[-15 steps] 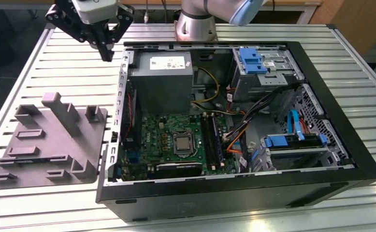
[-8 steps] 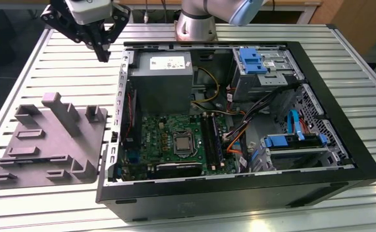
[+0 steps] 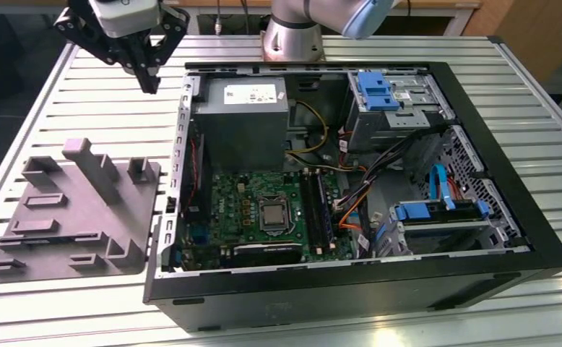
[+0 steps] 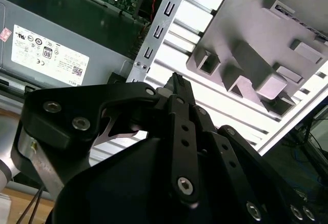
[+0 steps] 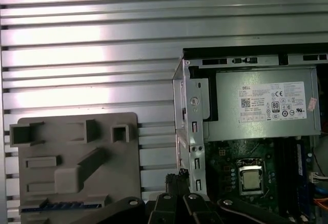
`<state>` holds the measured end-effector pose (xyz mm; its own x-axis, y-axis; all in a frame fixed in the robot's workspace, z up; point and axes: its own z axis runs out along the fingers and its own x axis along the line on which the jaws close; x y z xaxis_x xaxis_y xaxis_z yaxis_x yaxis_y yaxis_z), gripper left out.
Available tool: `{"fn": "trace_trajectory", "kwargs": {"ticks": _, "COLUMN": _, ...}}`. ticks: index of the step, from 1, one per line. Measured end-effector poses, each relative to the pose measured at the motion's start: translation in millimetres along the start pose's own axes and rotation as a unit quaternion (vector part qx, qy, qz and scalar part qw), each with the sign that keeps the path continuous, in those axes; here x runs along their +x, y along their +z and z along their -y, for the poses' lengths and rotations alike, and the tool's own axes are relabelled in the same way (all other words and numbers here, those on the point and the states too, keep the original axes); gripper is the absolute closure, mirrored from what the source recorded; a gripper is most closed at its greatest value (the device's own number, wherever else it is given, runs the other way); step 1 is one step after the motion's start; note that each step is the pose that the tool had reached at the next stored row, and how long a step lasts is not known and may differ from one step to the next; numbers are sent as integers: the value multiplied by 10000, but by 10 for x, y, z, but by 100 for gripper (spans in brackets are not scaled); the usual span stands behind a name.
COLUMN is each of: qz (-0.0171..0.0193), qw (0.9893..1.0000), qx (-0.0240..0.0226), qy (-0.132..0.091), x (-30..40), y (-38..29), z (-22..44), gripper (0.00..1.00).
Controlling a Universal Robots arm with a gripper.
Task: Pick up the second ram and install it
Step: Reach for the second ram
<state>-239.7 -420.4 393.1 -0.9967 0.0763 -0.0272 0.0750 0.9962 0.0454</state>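
Observation:
The second ram (image 5: 61,204) is a thin dark stick lying in a slot of the grey tray (image 5: 56,131). In the exterior view the ram (image 3: 50,238) sits near the tray's (image 3: 69,210) front end. My gripper (image 3: 150,85) hangs above the slatted table beyond the tray's far end, beside the computer case's wall on the exterior view's left. Its black fingers meet at the tips with nothing between them, and both wrist views show the shut gripper (image 4: 177,80) (image 5: 177,177). The green motherboard (image 3: 261,210) with its long black slots (image 3: 315,210) lies inside the open case.
The open black case (image 3: 358,289) takes up the middle and the exterior view's right of the table. Inside are a grey power supply (image 3: 238,119), blue drive brackets (image 3: 378,90) and orange and blue cables (image 3: 353,213). The arm's base (image 3: 292,36) stands behind the case.

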Motion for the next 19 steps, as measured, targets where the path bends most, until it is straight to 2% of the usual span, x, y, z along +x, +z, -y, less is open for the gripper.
{"fn": "trace_trajectory", "kwargs": {"ticks": 19, "qz": 0, "qw": 10000, "qx": 0, "qy": 0, "x": 111, "y": -4, "z": 19, "gripper": 89}}
